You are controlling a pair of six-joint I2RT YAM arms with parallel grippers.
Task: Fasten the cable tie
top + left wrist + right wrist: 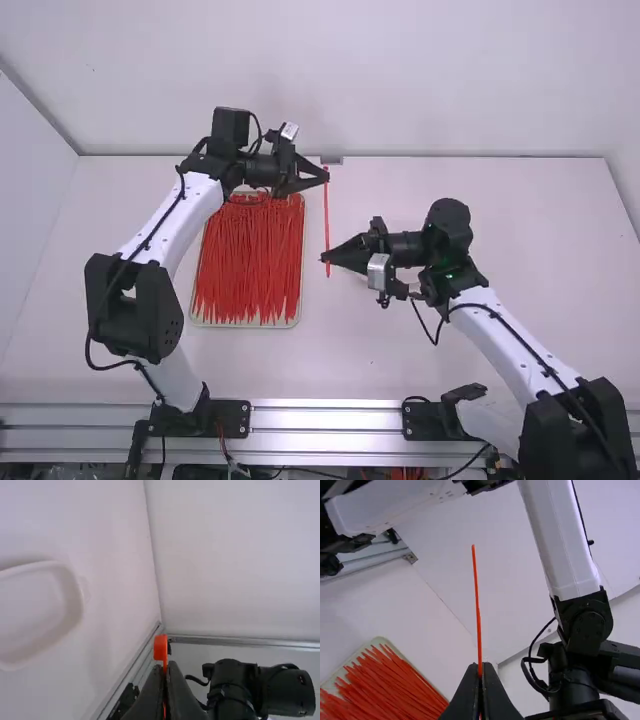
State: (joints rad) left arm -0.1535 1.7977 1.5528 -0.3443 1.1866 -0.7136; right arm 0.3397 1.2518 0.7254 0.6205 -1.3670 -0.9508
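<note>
There's the left gripper (324, 179) pinched tight on the tie (327, 222) at its head, with the strap running straight to the right gripper (328, 261), clamped near the tail. The call now, I'd say: hold the head steady and curl the tail round, square to the slot.

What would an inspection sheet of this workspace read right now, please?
Surface: white table, no spills seen.
Job's things: one orange tie, straight, not yet looped; spare ties in a tray.
Clutter: small grey fitting at the table's far edge.
Grippers: left gripper shut on the tie's head end; right gripper shut on its other end.
Cables: black cable looping beside the right arm.
Surroundings: white walls; metal rail at the near side.
</note>
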